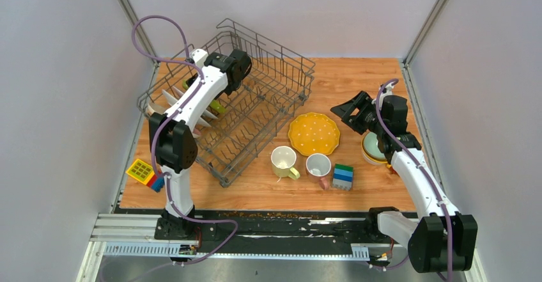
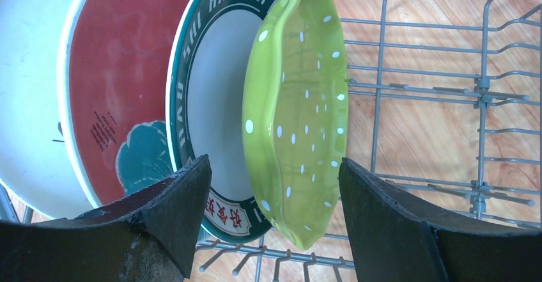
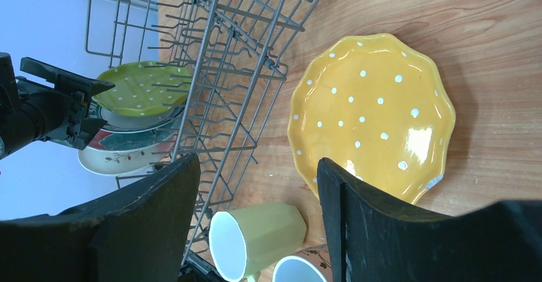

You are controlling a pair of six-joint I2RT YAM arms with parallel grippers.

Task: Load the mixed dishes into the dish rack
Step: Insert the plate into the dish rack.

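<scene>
The dish rack stands at the back left of the table. Several plates stand on edge in it: a white one, a red one, a patterned-rim one and a green dotted scalloped one. My left gripper hangs over the green plate, open, with its fingers apart from the plate on both sides. My right gripper hovers open above the table, holding nothing. Below it lie the yellow scalloped plate, the pale yellow mug and the white mug.
Stacked green-blue toy blocks stand right of the white mug. A pale bowl sits partly under the right arm. A yellow toy block lies at the table's left front corner. Walls close in both sides.
</scene>
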